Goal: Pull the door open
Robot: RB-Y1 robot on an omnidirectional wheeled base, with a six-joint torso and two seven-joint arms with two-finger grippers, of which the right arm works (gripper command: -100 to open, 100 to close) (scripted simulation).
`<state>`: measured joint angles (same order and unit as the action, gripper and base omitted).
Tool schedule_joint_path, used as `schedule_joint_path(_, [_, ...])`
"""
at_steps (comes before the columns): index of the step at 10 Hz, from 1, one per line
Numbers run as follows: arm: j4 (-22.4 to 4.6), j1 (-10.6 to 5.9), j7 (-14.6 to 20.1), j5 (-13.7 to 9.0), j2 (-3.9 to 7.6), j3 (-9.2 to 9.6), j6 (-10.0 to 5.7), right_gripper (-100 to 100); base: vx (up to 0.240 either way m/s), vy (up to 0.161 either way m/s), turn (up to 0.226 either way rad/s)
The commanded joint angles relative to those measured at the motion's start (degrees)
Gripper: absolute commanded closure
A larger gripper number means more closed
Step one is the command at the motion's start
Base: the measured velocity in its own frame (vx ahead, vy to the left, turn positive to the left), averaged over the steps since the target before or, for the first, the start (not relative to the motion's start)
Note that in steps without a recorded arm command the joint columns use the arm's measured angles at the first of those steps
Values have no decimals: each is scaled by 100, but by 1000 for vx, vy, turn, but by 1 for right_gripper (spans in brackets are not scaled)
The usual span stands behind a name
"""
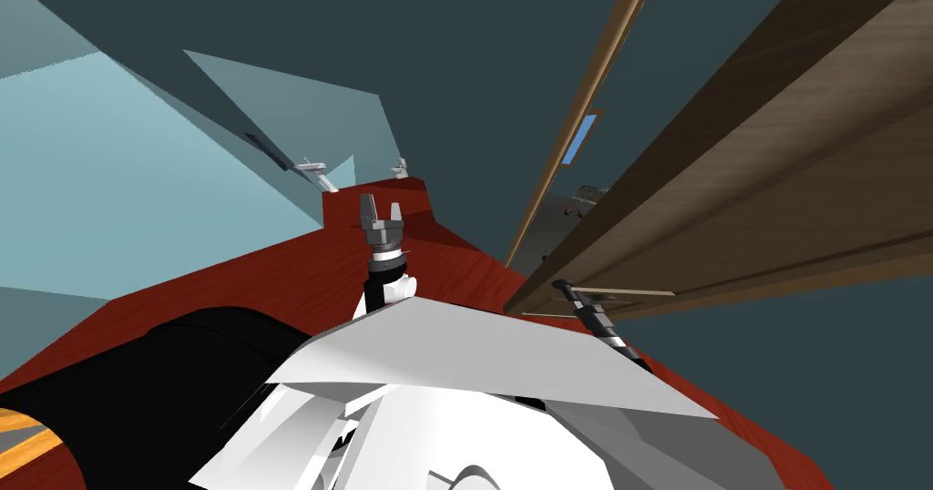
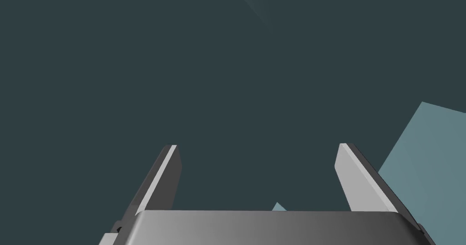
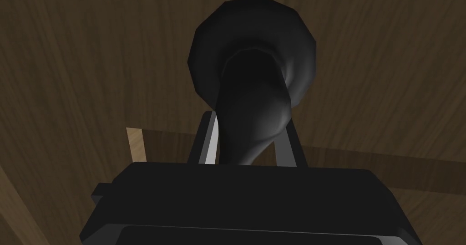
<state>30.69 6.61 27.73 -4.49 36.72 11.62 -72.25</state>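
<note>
Fingers (image 3: 207,140) of the right gripper (image 3: 248,121) press both sides of the black lever handle (image 3: 252,101), one blade on each flank, so the grasp is closed on it. The lever runs from a round black rose straight toward the gripper's dark body, and the dark brown wooden door (image 3: 91,51) lies flat behind it. In the head view the right forearm (image 1: 597,321) stretches out low from the chest, forward and toward the robot's right, ending where the right gripper (image 1: 563,286) meets the door (image 1: 774,175) close to its lower edge. That door fills the right side as a long, slanted, wood-grained panel above the red-brown floor (image 1: 273,284), with a pale wooden strip (image 1: 583,111) running alongside it. The left gripper (image 1: 381,209) is held up in front of the chest, pointing away from the body, well apart from the door. Its two blades (image 2: 159,183) stand spread with nothing between them, facing a dark blue-grey wall (image 2: 227,74).
</note>
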Motion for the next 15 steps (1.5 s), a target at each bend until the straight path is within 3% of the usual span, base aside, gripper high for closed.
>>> schedule_joint_path(1, [2, 37, -6, -17, 41, -7, -32, 100, -195, -99, 166])
schedule_joint_path(15, [-278, 63, 28, -47, 94, 62, -379, 100, -195, -85, 160])
